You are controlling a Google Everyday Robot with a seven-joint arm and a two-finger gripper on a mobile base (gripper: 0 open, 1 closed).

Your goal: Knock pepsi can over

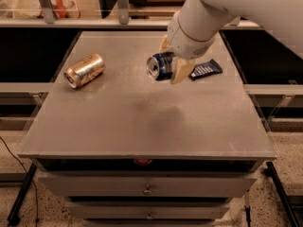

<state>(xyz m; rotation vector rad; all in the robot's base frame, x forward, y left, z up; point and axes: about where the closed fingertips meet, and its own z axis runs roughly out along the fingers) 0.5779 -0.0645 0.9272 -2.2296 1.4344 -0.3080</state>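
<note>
The pepsi can [160,66], dark blue with a silver top, is held on its side with its top facing left toward the camera, a little above the grey table [142,122] near its middle. My gripper [171,63] comes down from the white arm at the upper right and is shut on the can, one tan finger [180,71] in front of it and the other behind it.
A gold can [84,70] lies on its side at the table's left. A small flat dark blue wrapper [205,69] lies right of the gripper. Shelving and rails run along the far edge. Drawers sit below the front edge.
</note>
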